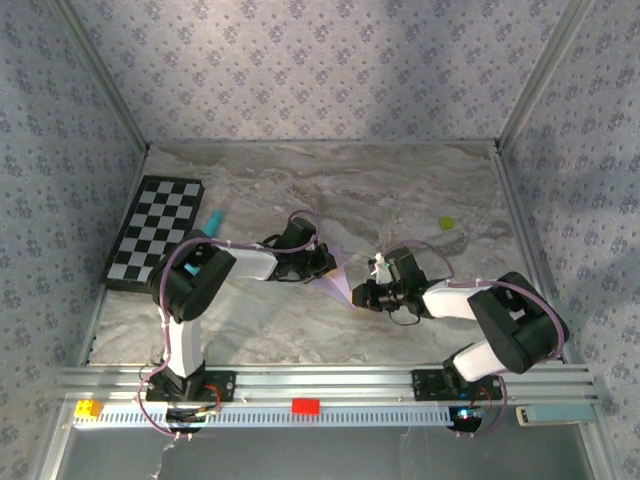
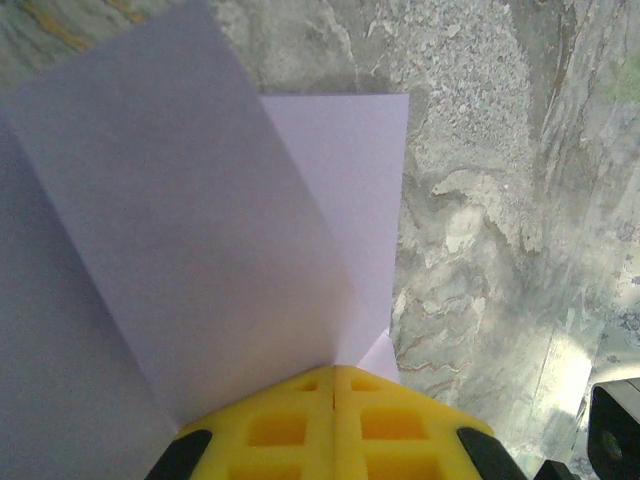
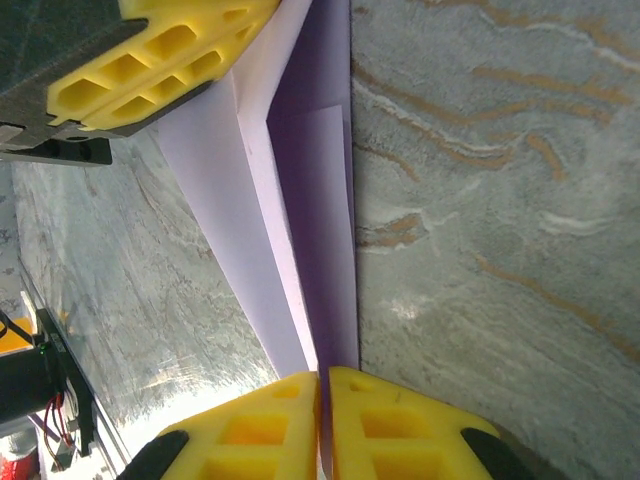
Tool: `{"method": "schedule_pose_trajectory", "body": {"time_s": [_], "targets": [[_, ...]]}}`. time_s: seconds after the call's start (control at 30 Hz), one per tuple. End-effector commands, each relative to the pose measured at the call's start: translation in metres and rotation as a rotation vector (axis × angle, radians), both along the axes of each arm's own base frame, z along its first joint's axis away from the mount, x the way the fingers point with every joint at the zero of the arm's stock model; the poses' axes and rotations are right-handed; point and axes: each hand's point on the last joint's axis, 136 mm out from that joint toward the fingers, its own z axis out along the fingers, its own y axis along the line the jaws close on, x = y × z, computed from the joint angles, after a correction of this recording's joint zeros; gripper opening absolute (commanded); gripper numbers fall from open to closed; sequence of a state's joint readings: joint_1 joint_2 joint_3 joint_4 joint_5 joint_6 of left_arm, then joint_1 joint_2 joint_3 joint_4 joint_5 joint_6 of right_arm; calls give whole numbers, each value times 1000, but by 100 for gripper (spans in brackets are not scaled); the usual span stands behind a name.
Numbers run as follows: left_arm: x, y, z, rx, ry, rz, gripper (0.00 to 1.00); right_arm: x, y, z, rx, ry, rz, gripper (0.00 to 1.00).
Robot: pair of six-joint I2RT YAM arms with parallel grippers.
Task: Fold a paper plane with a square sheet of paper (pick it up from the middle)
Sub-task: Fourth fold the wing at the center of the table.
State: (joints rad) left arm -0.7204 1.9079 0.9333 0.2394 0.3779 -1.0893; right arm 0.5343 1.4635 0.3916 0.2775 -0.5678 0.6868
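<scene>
From above, my left gripper (image 1: 328, 266) and my right gripper (image 1: 362, 296) come nose to nose near the middle of the table (image 1: 420, 190); the sheet of paper (image 1: 340, 280) spans the gap between them as a narrow, slanted lilac strip, one end at each set of fingertips; the checkerboard (image 1: 155, 232) lies well apart on the outer side of my left arm, with the teal pen (image 1: 213, 218) just beside it; a small green thing (image 1: 447, 223) sits beyond my right gripper, apart from it.

At my left wrist, the yellow fingers (image 2: 285, 430) are pressed together with no gap and clenched on the sheet; the paper fans out ahead of the tips, pale and unmarked; a broad flap rises tilted to the left, a flatter straight-edged layer lies behind it to the right, and a small corner peeks out just right of the tips.

At my right wrist, the fingers (image 3: 260, 430) are likewise clamped tight on the sheet's edge; from the tips the paper runs straight ahead as a creased, layered trough, darker lilac inside the fold; its far end sits in the left arm's yellow fingers (image 3: 170, 45), ahead and to the left.
</scene>
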Motion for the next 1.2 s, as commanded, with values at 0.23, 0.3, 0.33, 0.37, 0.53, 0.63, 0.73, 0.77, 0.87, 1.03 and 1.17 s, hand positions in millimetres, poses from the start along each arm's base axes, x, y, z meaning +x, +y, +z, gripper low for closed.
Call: {"method": "schedule_pose_trajectory", "body": {"time_s": [0.23,0.3,0.33,0.37,0.53,0.63,0.73,0.77,0.87,1.03,1.17], "targets": [[-4,12,-17,57,28,11,5,-46,-23,-34,-109,188,39,9],[-4,12,-17,58,28,14,4,-47,-24,-34,-109,193,38,9],[-4,12,-17,58,27,14,4,-48,-24,-34,-107,196,38,9],[-4,13,-17,59,27,13,5,-48,-23,-34,-105,195,40,10],[-4,12,-17,58,28,13,5,-49,-24,-30,-109,191,42,12],[-5,12,-17,59,30,13,4,-52,-27,-32,-120,196,47,10],[-4,13,-17,58,29,15,4,-53,-29,-35,-126,200,44,7],[-4,13,-17,58,29,15,4,-53,-29,-35,-128,202,44,7],[-4,12,-17,57,30,14,5,-53,-30,-36,-135,208,40,7],[-5,12,-17,59,31,12,4,-55,-29,-33,-129,213,45,12],[-5,13,-17,60,30,13,4,-57,-34,-35,-154,201,59,10]]}}
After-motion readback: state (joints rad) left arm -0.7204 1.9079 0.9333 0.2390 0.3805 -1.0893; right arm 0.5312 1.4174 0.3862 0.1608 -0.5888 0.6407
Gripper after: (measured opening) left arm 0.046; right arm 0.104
